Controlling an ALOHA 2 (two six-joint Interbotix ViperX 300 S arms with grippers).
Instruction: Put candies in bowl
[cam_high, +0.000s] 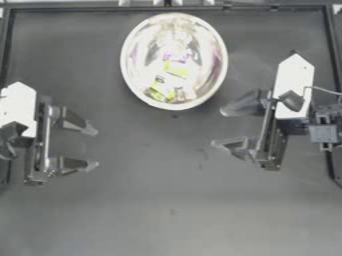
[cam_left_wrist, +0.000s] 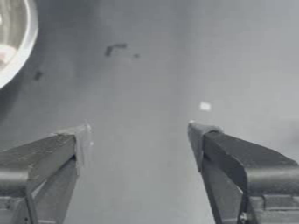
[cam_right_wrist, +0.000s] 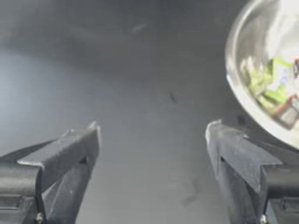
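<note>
The shiny silver bowl (cam_high: 174, 61) sits at the back middle of the table. Inside it lie candies (cam_high: 171, 82): yellow-green wrappers with pale and pinkish pieces among the reflections. The right wrist view shows the bowl's rim (cam_right_wrist: 236, 87) and yellow-green candies (cam_right_wrist: 269, 81) inside. My right gripper (cam_high: 222, 126) is open, to the right of the bowl and nearer the front, holding nothing. At the left side my left gripper (cam_high: 93, 148) is open and holds nothing. In the left wrist view the bowl's rim (cam_left_wrist: 26, 46) shows at the edge.
The dark table (cam_high: 167, 200) has a raised border at the back (cam_high: 167, 7). A small pale speck (cam_left_wrist: 205, 106) lies on the table in front of the left gripper. No loose candies show on the table.
</note>
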